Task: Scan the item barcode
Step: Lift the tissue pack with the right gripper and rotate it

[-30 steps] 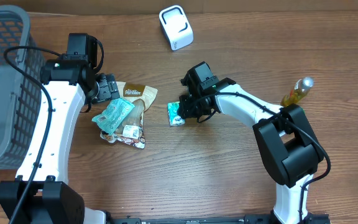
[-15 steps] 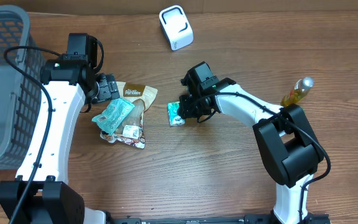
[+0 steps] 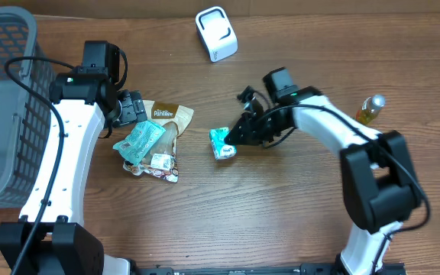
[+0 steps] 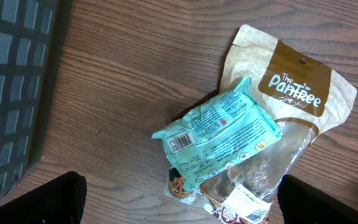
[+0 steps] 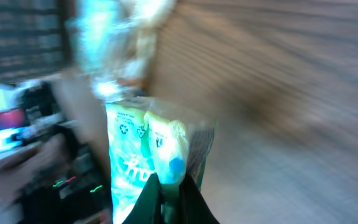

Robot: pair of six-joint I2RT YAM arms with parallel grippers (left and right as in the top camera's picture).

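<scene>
Right wrist, blurred: right gripper [image 5: 169,186] clamps small teal packet [image 5: 143,149]. Only overhead shows white scanner [image 3: 216,33]. Left wrist: left gripper [image 4: 179,193] fingers wide; barcode [image 4: 179,142] readable on teal pack [image 4: 222,134].

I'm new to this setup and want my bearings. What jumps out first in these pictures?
The right gripper, shut on a small teal packet near the middle of the table, draws the eye first. Left of it lies a pile of snack bags beside the open left gripper, and a white device stands at the far edge.
</scene>
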